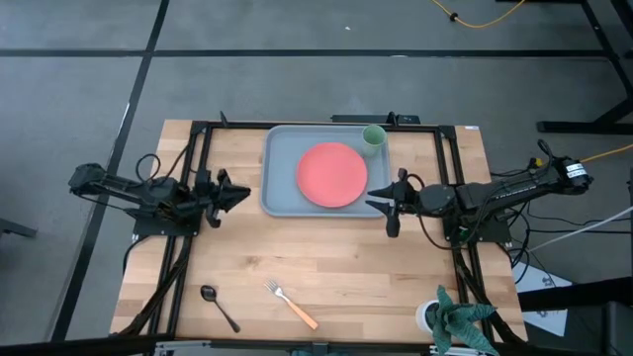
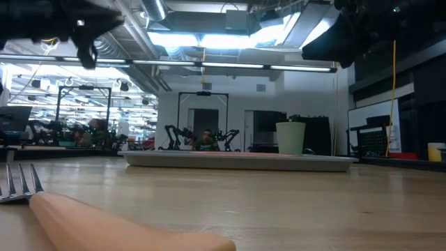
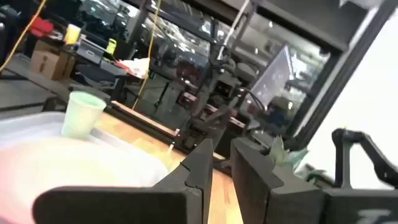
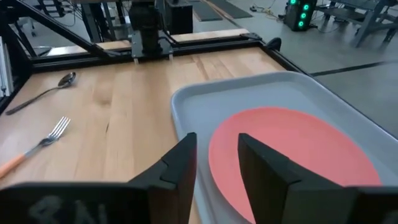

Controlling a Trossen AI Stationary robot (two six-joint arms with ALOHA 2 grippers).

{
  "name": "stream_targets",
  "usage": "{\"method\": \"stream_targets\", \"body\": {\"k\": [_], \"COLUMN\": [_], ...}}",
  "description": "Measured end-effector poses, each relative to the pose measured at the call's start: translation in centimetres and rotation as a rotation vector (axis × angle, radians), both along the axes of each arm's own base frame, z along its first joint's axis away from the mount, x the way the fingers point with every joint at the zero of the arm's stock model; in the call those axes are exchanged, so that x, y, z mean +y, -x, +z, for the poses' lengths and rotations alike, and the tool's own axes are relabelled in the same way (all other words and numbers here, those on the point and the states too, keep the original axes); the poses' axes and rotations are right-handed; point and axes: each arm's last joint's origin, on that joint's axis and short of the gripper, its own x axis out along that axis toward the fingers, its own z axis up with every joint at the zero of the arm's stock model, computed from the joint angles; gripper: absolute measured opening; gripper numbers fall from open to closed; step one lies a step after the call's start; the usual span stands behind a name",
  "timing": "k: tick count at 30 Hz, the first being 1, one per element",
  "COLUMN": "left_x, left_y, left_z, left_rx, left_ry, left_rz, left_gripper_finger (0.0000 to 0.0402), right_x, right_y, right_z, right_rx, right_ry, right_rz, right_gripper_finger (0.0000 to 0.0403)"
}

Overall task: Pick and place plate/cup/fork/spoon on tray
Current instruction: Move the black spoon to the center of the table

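Coral plate [image 1: 332, 175] and green cup [image 1: 373, 136] on grey-blue tray [image 1: 280, 178], fork [image 1: 291, 303], spoon [image 1: 219, 306] on table

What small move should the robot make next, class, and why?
Probably the left hand should swing toward the fork and spoon and come down. The plate and cup already sit on the tray, while the fork and spoon lie on the table's near edge. Both hands are empty, the left hand beside the tray.
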Motion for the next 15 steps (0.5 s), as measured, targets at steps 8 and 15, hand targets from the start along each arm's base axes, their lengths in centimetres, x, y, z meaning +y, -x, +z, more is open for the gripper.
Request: {"method": "stream_targets", "body": {"k": [8, 15], "left_x": [-2.4, -5.6], "left_y": [-2.4, -4.4], "left_z": [7.1, 9.4], "left_rx": [0.321, 0.711], "left_ry": [-0.107, 0.152], "left_rz": [-0.195, -0.547], "left_gripper_finger": [0.0051, 0.0051], "right_x": [0.0, -0.1], "right_y": [0.2, 0.3], "right_z": [-0.6, -0.8], "right_rx": [0.063, 0.087], "right_ry": [-0.004, -0.007], "right_rz": [-0.007, -0.01], "right_gripper_finger": [0.0121, 0.0121]}}
